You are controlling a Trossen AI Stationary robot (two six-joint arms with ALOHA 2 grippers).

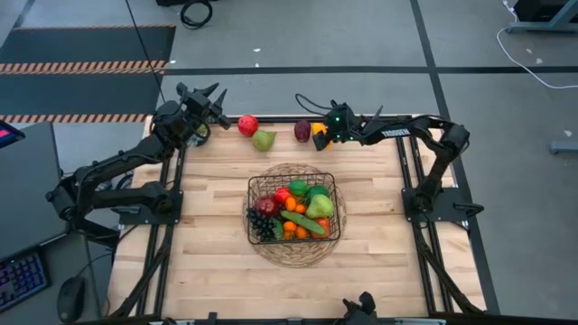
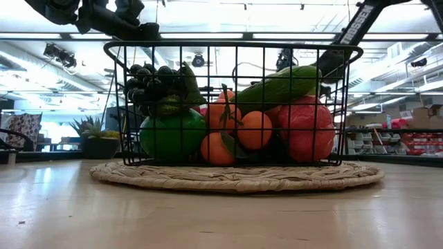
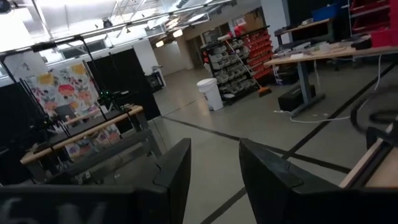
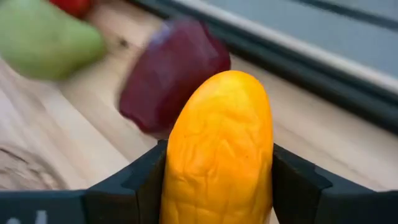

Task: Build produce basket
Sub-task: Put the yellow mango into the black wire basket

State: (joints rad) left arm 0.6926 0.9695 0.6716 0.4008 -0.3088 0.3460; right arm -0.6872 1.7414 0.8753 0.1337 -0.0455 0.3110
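Mostly done — basket [image 1: 293, 209] mid-bench is full of produce, right claw [image 4: 217, 180] pinching a yellow-orange fruit [image 4: 217, 149] at the far edge, plum [image 1: 302, 130], apple [image 1: 247, 125], pear [image 1: 263, 140] left — left claw [image 3: 214, 180] part-open, empty.

Basket [image 1: 330, 185]: black wire in an open grid pattern, set on a pale tan woven mat [image 1: 291, 253]. Colours noted inside the basket: dark, near-black grapes [image 2: 154, 84], a green cucumber [image 2: 280, 86], oranges [image 2: 254, 130] in bright orange, one large glossy green fruit [image 2: 172, 135], a red fruit [image 2: 306, 128]. Table [image 1: 217, 235]: light wood with a plank-strip pattern. Loose at the far edge: a red apple [image 1: 247, 125], a green pear [image 1: 264, 140], a dark purple plum [image 4: 171, 78]. Between the black fingers of the right gripper [image 4: 217, 180], a yellow-orange fruit [image 4: 219, 149] with a faintly wrinkled skin is seen. Floor mat [image 1: 86, 66]: black, edged with orange-and-white diagonal stripes.
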